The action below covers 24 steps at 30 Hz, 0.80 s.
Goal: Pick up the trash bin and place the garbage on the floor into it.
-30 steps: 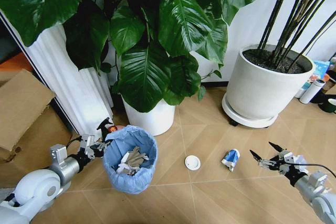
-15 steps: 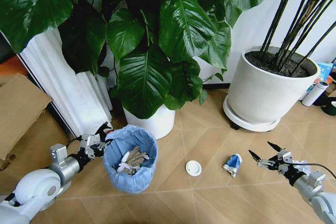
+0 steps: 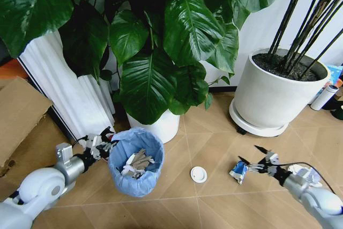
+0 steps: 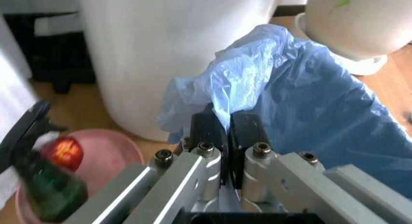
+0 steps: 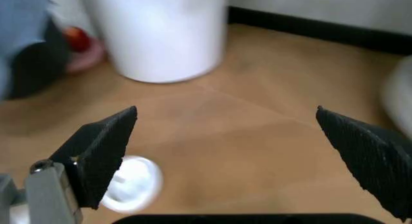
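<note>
Our left gripper (image 3: 105, 144) is pinched together on the rim of the trash bin (image 3: 135, 164), its pads (image 4: 207, 130) clamped on a fold of the light-blue bag. The bin stands upright, mouth up, just beyond the fingertips, with paper scraps (image 3: 134, 163) inside. Close behind this gripper rise the white fluted column (image 3: 69, 97) and the white pot of the leafy plant (image 3: 158, 124); a cardboard box (image 3: 19, 112) lies on its outer side, so room there is tight. In the left wrist view a pink dish (image 4: 103, 159) with a red ball sits beside the fingers.

Our right gripper (image 3: 253, 160) hangs low over the floor (image 3: 214, 132) with its two black fingers (image 5: 103, 147) spread wide apart. The blue-white wrapper (image 3: 238, 171) lies on the floor below the fingertips, crumpled, its long axis running roughly away from us; no finger touches it. The white round lid (image 3: 199, 174) lies flat further inward, between this gripper and the bin, apart from both. Bare floor opens around the lid and wrapper. Beyond the right gripper stands a large white planter (image 3: 273, 92) on a wheeled base, well apart.
</note>
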Available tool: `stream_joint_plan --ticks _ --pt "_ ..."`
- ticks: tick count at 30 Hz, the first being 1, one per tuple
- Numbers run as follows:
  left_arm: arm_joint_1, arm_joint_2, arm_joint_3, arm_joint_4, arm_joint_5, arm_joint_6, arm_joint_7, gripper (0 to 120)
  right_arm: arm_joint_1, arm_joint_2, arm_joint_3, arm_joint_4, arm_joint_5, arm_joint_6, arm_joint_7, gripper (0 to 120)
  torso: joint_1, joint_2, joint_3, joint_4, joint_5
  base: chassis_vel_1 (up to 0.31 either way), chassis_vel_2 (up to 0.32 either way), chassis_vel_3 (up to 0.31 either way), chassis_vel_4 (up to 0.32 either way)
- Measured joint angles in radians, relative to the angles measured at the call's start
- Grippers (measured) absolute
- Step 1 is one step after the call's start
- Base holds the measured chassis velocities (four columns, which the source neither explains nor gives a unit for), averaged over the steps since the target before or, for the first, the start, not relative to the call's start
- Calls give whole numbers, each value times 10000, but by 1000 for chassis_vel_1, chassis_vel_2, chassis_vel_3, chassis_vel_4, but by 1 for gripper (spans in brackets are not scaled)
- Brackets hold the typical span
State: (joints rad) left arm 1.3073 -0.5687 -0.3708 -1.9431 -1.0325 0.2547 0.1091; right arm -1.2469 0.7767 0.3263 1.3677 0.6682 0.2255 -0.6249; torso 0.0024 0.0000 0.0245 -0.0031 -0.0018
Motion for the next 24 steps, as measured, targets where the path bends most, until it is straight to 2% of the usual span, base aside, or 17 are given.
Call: stream_joint_plan --ticks 2,3,6,7,11,12,13,16,19,24 --pt "-23 114 39 -94 -12 2 13 0 828 -133 -1051 -352 234 -144 -349 100 0 0 0 8 1 0 0 0 0" --pt "-23 114 39 -94 -12 2 13 0 828 -133 -1051 -352 234 -144 -349 100 0 0 0 8 1 0 0 0 0" --pt "23 217 35 -147 54 4 64 0 2296 -273 -2865 -1202 245 -193 -1153 100 0 0 0 12 -1 0 0 0 0" --pt "23 217 35 -147 54 4 64 0 2296 -273 -2865 -1202 245 -193 -1153 100 0 0 0 12 -1 0 0 0 0" --pt "179 195 -176 -143 152 -17 122 0 3984 -219 -4836 -2221 149 -193 -1949 100 0 0 0 4 -2 0 0 0 0" --pt "179 195 -176 -143 152 -17 122 0 3984 -219 -4836 -2221 149 -193 -1949 100 0 0 0 4 -2 0 0 0 0" --pt "223 151 -261 -129 188 -22 123 0 4735 -113 -5518 -2721 -58 -132 -2314 100 1 -1 1 4 -2 0 0 0 0" --pt "250 121 -315 -126 221 -27 124 0 5165 -29 -5859 -3010 -214 -52 -2548 100 0 0 0 5 -4 0 0 0 0" --pt "280 18 -413 -91 328 -44 126 0 6364 411 -6914 -4040 -732 220 -3466 100 0 0 0 9 0 0 0 0 0" --pt "267 -73 -454 -80 396 -55 125 0 6979 775 -7490 -4856 -1533 535 -4273 100 1 -1 0 3 -1 0 0 0 0"
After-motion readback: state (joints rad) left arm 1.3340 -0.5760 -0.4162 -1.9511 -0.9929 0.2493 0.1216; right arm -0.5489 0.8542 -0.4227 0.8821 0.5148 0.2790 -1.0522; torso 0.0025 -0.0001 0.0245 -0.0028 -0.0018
